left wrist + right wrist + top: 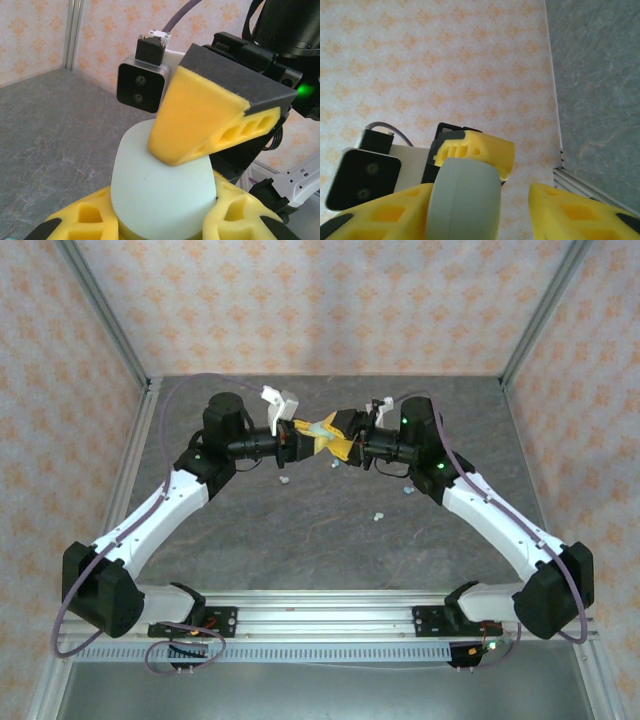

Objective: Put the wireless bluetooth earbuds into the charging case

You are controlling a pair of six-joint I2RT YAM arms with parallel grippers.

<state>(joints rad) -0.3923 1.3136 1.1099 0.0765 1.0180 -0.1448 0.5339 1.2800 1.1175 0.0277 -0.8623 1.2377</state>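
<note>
While the case hangs between both arms, no bud is judged seated: insertion not yet begun.
Top view: left gripper (pixel 312 433) and right gripper (pixel 343 443) meet above the far table (pixel 300 540), the pale mint charging case (pixel 326 427) between them; four tiny specks, probably the loose earbuds (pixel 378 516), lie on the table nearer, well apart from the case. Left wrist view: the left gripper is clenched on the smooth, rounded case, which shows no open lid; one yellow right finger (pixel 200 120) rests on its top. Right wrist view: the right jaws stand released, the case touching one finger and apart from the other.
</note>
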